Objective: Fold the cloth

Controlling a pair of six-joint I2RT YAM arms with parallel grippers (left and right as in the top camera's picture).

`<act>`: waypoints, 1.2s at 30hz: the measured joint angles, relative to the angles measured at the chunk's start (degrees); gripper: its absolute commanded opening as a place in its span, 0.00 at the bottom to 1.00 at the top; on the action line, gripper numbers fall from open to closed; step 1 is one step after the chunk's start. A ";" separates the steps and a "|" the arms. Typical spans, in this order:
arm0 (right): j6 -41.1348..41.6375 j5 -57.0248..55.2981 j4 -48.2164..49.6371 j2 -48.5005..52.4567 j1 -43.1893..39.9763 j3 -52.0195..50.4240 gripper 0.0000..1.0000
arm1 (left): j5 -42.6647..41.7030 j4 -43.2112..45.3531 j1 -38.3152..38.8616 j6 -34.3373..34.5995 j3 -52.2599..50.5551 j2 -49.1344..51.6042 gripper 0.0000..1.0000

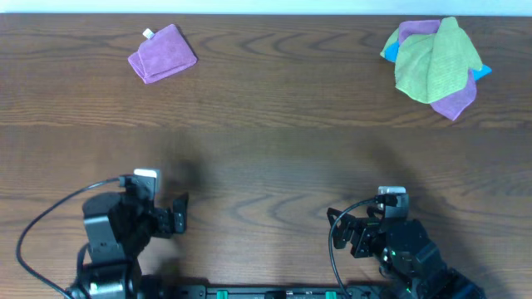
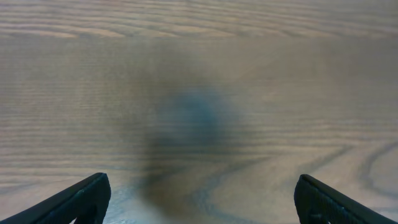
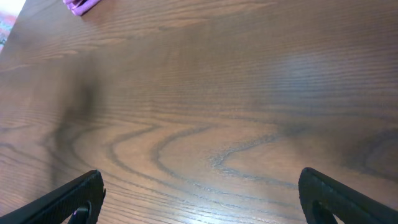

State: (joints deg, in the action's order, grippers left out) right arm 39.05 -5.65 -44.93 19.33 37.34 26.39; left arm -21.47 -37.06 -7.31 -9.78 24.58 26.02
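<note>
The lilac cloth [image 1: 163, 53] lies at the far left of the wooden table in a small, compact, folded-looking shape, with its white tag at the far corner. A sliver of it shows at the top left of the right wrist view [image 3: 81, 5]. My left gripper [image 1: 166, 218] is near the front edge at the left, open and empty, with only bare wood between its fingers [image 2: 202, 202]. My right gripper [image 1: 342, 228] is near the front edge at the right, also open and empty over bare wood [image 3: 202, 199]. Both are far from the cloth.
A heap of cloths [image 1: 436, 62] lies at the far right: a yellow-green one on top, with bright blue and purple ones under it. The table's far edge runs just behind both. Cables loop beside each arm at the front.
</note>
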 measured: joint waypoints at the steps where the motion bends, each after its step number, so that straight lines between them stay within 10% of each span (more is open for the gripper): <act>1: 0.00 -0.02 -0.02 0.00 0.00 0.00 0.99 | 0.31 0.02 0.42 -0.26 -0.85 -1.22 0.95; 36: 0.00 -0.02 -0.02 0.00 0.00 0.00 0.99 | 17.68 -7.82 2.25 8.31 -12.50 -24.44 0.96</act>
State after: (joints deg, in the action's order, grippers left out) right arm 39.05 -5.67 -44.95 19.33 37.34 26.39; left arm -3.79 -44.88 -5.06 -1.48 12.08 1.58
